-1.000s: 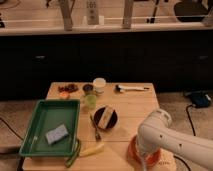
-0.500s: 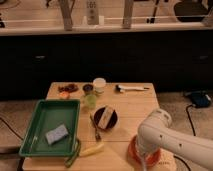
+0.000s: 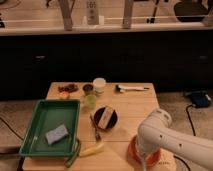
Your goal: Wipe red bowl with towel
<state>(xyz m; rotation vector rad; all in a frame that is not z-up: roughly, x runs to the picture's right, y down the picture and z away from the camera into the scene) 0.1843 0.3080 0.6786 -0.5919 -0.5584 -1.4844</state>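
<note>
A: What is seen first?

B: A wooden table (image 3: 132,102) is seen, with a green tray (image 3: 39,131) laid on its left side. A small grey-blue pad (image 3: 56,134) is kept inside the tray.

A: Where is the red bowl?

B: The red bowl (image 3: 133,150) is found at the near right corner of the table. Its left, right and near parts are shown. The rest is covered by the big white arm (image 3: 172,140).

A: And the end effector?

B: The end effector (image 3: 143,161) is thought to be right over the bowl, at the low end of the arm, pointing down. It is closed, but it cannot be told if a towel is held. No towel can be made out.

A: So which way must it be moved?

B: Hardly any way at all. The bowl is placed straight under the end effector, so a short push down and a rub round is likely what is needed. The dark bowl (image 3: 106,118) and the banana (image 3: 92,149) are well apart to the left.
</note>
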